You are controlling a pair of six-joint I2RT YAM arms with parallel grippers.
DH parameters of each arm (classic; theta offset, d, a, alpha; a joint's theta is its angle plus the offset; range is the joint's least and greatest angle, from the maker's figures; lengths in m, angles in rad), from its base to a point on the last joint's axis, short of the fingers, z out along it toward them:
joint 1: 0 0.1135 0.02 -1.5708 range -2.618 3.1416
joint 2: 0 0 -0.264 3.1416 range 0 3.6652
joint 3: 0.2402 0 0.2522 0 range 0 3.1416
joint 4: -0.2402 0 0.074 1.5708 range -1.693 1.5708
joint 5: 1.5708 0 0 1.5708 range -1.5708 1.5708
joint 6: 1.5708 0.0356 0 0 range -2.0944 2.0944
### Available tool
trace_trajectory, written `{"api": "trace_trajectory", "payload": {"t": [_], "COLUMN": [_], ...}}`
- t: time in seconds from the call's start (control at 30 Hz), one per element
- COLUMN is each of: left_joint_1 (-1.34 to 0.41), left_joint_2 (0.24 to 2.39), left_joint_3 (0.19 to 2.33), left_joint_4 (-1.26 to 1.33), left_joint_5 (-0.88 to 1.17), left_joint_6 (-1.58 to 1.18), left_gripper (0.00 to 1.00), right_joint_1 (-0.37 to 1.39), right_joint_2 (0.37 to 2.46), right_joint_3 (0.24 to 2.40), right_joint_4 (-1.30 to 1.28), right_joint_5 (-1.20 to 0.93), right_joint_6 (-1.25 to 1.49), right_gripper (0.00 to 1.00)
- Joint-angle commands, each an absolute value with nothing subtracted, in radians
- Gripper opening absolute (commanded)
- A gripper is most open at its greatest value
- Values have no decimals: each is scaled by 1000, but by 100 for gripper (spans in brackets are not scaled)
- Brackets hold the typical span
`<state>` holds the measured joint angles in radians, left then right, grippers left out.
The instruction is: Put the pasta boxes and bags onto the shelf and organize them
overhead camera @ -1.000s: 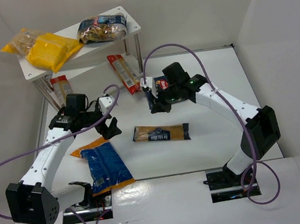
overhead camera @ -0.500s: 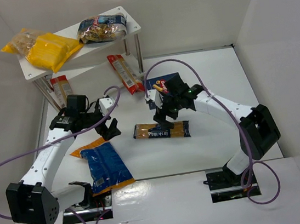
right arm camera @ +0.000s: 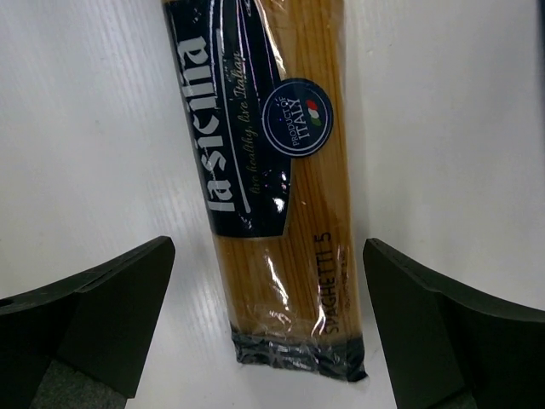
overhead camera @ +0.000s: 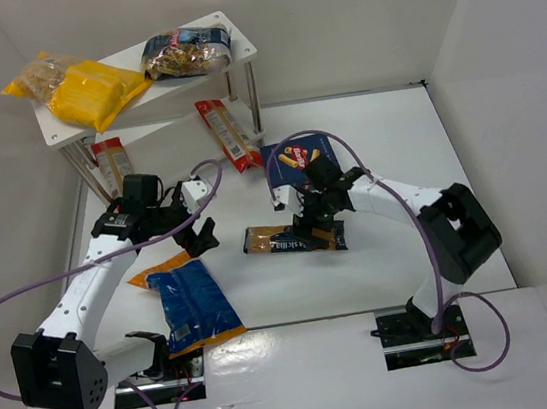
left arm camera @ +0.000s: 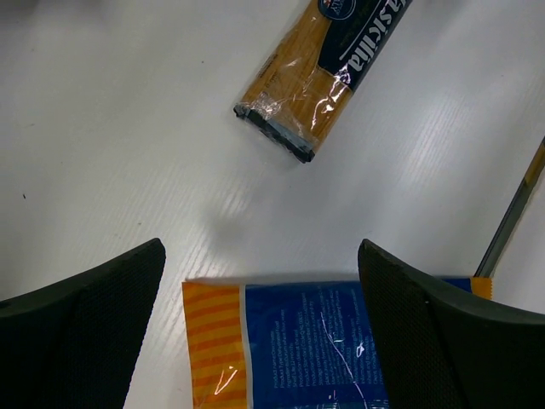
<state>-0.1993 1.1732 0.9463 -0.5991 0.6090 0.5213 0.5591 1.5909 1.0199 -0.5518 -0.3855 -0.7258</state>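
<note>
Right pincer (right arm camera: 268, 319) wide open over spaghetti pack (right arm camera: 281, 170), left pincer (left arm camera: 264, 315) wide too; pack looks light, slick, brittle, so grip mid-length across width.

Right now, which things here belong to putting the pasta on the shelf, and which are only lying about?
For the job: white two-tier shelf; long golden spaghetti pack; wide blue bag with orange end; flat dark-blue carton; narrow red-and-white packs; yellow bags; dark-labelled bag on the top board.
Neither: purple cables on the arms.
</note>
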Motion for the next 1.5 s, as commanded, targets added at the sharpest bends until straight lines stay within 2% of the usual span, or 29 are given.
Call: {"api": "trace_trajectory", "payload": {"t": [0.0, 0.57, 1.03, 1.47], "left_joint_1": [-204, -204, -204, -204], "left_joint_2": [1154, 1154, 1172, 1154], "left_joint_3": [943, 934, 934, 934], "left_joint_4": [-571, -571, -571, -571], "left_joint_5": [614, 595, 595, 595], "left_joint_6": [541, 541, 541, 532], "left_gripper": [99, 99, 99, 99], "right_joint_1": [520, 509, 609, 618], "right_joint_2": [1658, 1798, 1802, 1821], "right_joint_3": [1045, 1097, 1094, 1056], "right_joint_4": [-517, -558, -661, -634], "right_joint_5": [-437, -404, -293, -299], "right_joint_6": [-770, -801, -810, -614], "right_gripper": [100, 100, 100, 100]}}
